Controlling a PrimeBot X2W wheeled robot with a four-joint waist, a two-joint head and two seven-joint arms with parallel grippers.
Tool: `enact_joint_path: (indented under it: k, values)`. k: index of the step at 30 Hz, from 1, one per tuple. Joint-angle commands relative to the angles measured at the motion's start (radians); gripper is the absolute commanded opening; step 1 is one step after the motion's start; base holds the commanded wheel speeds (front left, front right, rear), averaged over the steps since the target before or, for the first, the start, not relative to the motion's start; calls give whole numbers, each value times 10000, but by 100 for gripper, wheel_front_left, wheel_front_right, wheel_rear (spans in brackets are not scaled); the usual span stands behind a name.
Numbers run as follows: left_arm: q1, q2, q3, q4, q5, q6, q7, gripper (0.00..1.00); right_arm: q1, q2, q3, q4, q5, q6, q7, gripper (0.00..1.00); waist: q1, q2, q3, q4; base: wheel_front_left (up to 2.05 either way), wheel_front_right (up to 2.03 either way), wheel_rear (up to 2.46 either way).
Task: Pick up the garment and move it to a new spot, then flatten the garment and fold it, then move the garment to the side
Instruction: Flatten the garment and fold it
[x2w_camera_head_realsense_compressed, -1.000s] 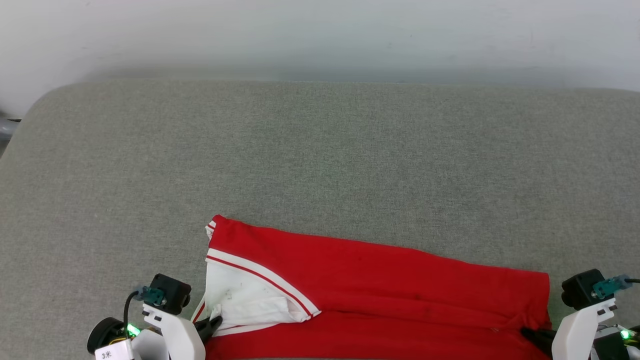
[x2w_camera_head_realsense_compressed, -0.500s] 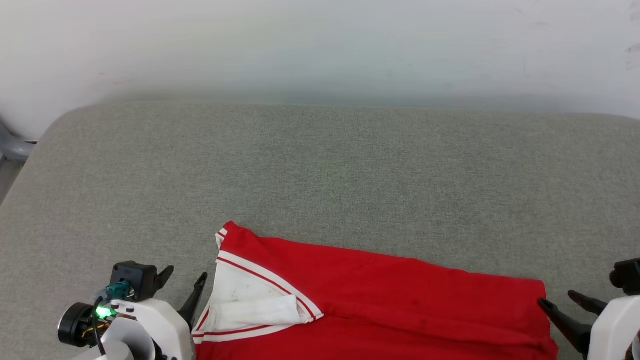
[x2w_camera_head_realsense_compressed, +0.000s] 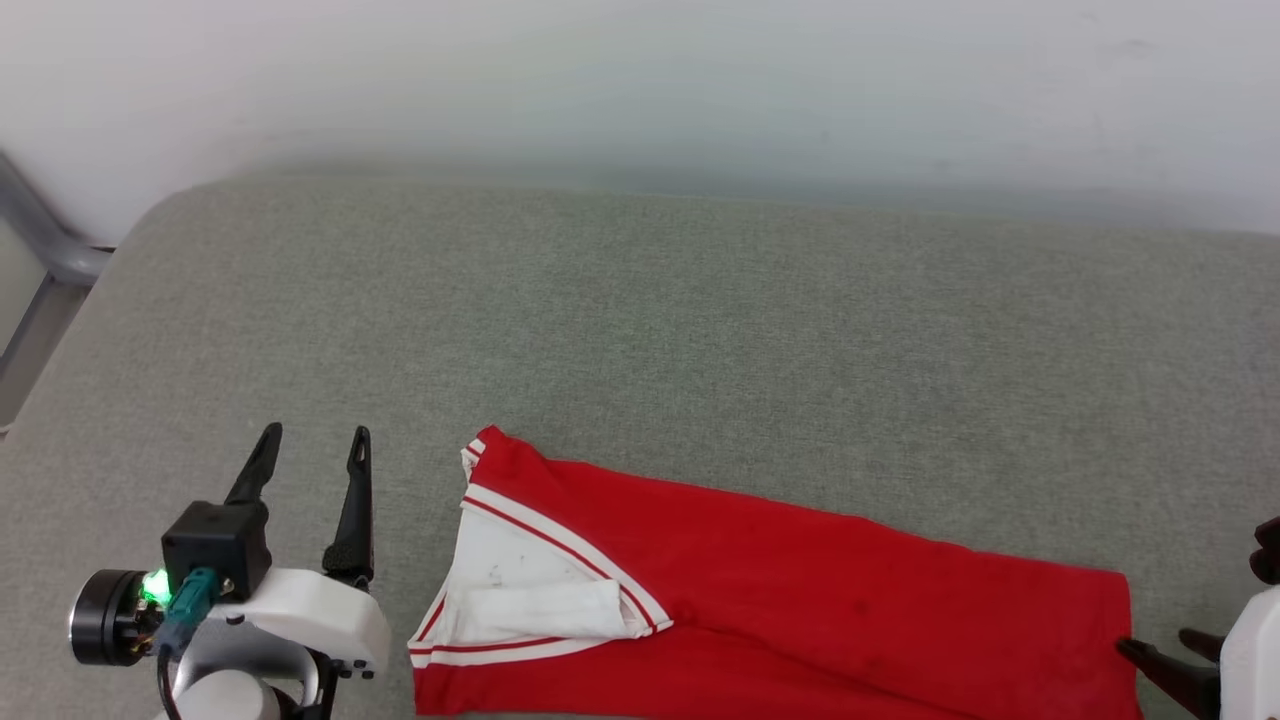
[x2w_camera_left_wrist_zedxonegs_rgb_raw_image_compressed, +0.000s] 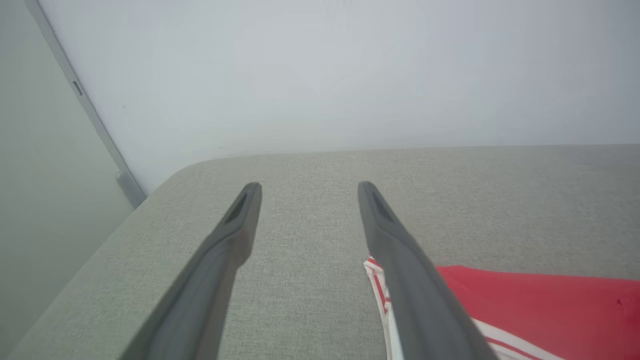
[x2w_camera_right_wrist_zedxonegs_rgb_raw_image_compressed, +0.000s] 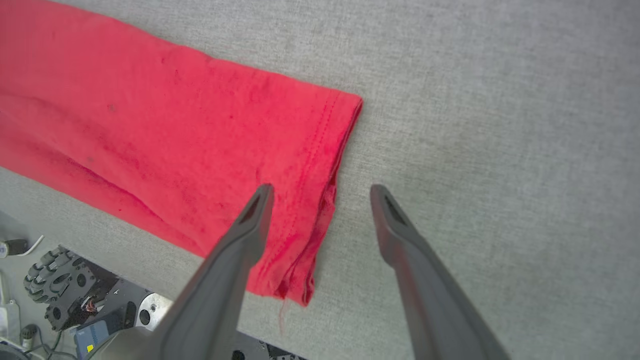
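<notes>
Two grippers that pinched the garment (x2w_camera_head_realsense_compressed: 800, 590) a second ago now show open, empty fingers in head view: left gripper (x2w_camera_head_realsense_compressed: 314, 436) beside its sleeve end, right gripper (x2w_camera_head_realsense_compressed: 1155, 642) at the hem, garment folded on the grey desk (x2w_camera_head_realsense_compressed: 640, 330). Left wrist view: fingers spread over bare desk, striped trim alongside. Right wrist view: fingers wide above the hem; garment is still a long strip, gripping the hem end to fold it over probably next.
</notes>
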Motion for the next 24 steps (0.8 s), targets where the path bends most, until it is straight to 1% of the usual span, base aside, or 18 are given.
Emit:
enact_joint_path:
  k: [1, 4, 5, 6, 10, 15, 19, 22, 24]
  values:
    - [342, -276, 479, -157, 526, 42, -64, 100, -190, 123, -35, 107, 89, -9, 265, 100, 0, 0, 116, 148, 0, 0, 0]
    - [924, -905, 1321, -452, 1445, -82, -57, 100, -338, 301, -136, 329, 99, -9, 636, 100, 0, 0, 241, 323, 0, 0, 0]
    - [924, -905, 1321, -452, 1445, -82, -57, 100, -338, 301, -136, 329, 99, -9, 636, 100, 0, 0, 241, 323, 0, 0, 0]
    - [1091, -1070, 1540, -518, 1738, -105, -57, 100, -384, 342, -142, 414, 42, -9, 720, 100, 0, 0, 282, 381, 0, 0, 0]
    - [1745, -1865, 2390, -722, 2747, -374, -56, 100, -503, 491, -57, 732, -162, -9, 934, 100, 0, 0, 443, 578, 0, 0, 0]
    - [2302, -2899, 3137, -860, 3787, -775, -57, 100, -510, 781, 217, 1223, -192, -7, 1005, 100, 0, 0, 606, 761, 0, 0, 0]
    - [2577, -3638, 3765, -807, 4439, -1223, -57, 100, -458, 990, 451, 1672, -144, -7, 850, 100, 0, 0, 693, 865, 0, 0, 0]
    - [2679, -4055, 4152, -714, 4960, -1602, -57, 100, -389, 1109, 687, 1988, -72, -6, 756, 100, 0, 0, 723, 910, 0, 0, 0]
    - [2753, -4209, 4314, -628, 5363, -1814, -58, 100, -365, 1144, 907, 2122, 39, -3, 723, 100, 0, 0, 730, 907, 0, 0, 0]
